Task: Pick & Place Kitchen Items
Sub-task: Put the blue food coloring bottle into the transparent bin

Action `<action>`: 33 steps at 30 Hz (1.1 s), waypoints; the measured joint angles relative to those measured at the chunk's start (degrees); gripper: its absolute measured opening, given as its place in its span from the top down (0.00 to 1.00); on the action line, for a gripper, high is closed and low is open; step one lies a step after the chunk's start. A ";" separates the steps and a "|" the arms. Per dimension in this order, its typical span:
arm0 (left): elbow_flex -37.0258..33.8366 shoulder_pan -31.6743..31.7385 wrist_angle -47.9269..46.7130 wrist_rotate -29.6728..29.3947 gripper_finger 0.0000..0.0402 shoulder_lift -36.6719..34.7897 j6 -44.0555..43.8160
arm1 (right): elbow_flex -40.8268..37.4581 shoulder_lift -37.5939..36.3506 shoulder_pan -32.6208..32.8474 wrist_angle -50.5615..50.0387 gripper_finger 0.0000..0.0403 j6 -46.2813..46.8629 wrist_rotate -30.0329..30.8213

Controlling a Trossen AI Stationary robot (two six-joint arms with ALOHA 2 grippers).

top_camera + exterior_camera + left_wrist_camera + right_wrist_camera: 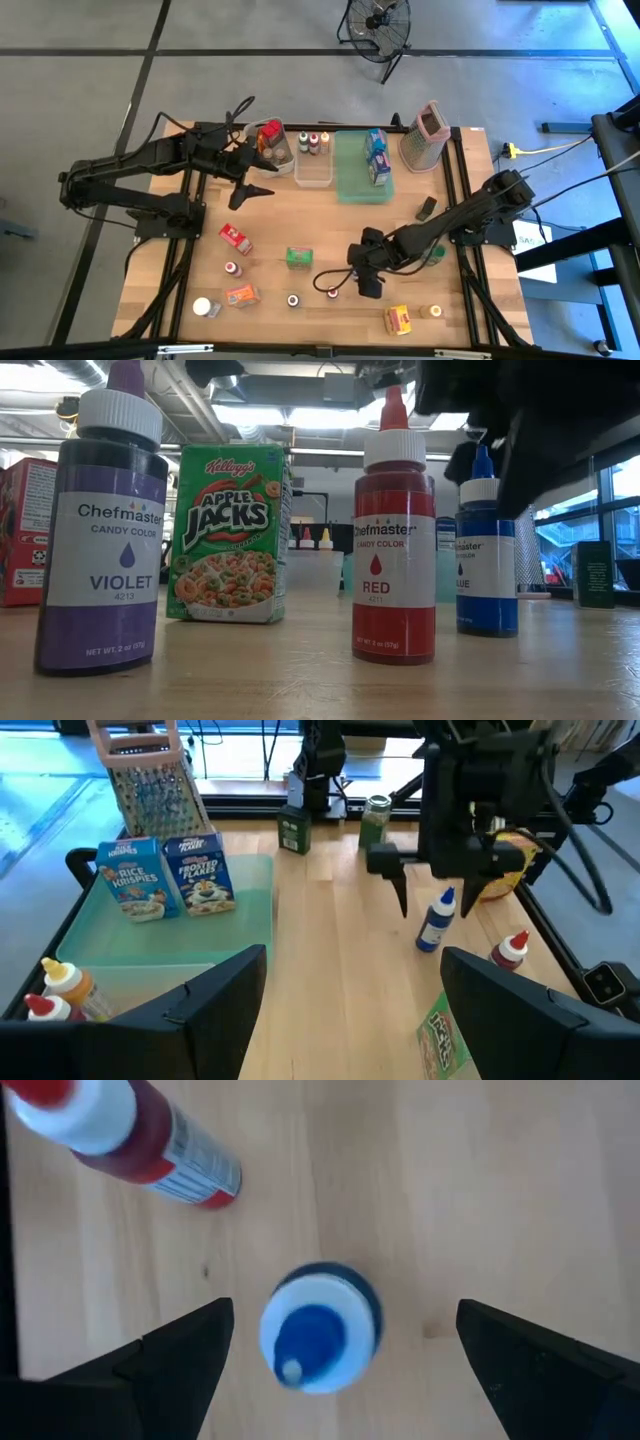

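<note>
A blue Chefmaster bottle (318, 1330) stands upright on the table, also in the low view (487, 555) and the left wrist view (435, 920). My right gripper (345, 1315) hovers over it, open and pointing down, with a finger on either side of the cap and touching nothing (366, 280). A red bottle (394, 530) (330, 292), a violet bottle (100, 530) and an Apple Jacks box (228, 532) stand close by. My left gripper (355, 960) is open and waits near the bins at the far left (250, 190).
Two clear bins (312, 165) and a green tray (350, 185) with cereal boxes line the far edge, beside a metal grater (428, 135). A red box (236, 238), an orange packet (241, 295), a yellow box (398, 319) and small jars dot the near half.
</note>
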 joint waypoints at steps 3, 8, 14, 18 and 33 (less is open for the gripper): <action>0.00 0.00 0.02 0.00 0.27 -0.02 -0.02 | 0.00 1.75 -0.09 0.69 0.05 -0.79 -0.80; 0.00 0.00 0.15 0.00 0.27 -0.02 -0.03 | 0.02 2.51 -0.15 2.79 0.05 -2.61 -0.87; 0.00 0.00 0.20 0.00 0.27 -0.02 -0.09 | 0.04 2.51 -0.17 2.72 0.11 -3.52 -0.46; 0.00 0.00 0.20 0.00 0.27 -0.02 -0.07 | 0.04 2.51 -0.17 2.64 0.18 -3.52 -0.47; 0.00 0.00 0.35 0.01 0.27 -0.02 -0.09 | 0.04 2.51 -0.15 2.66 0.50 -3.52 -0.93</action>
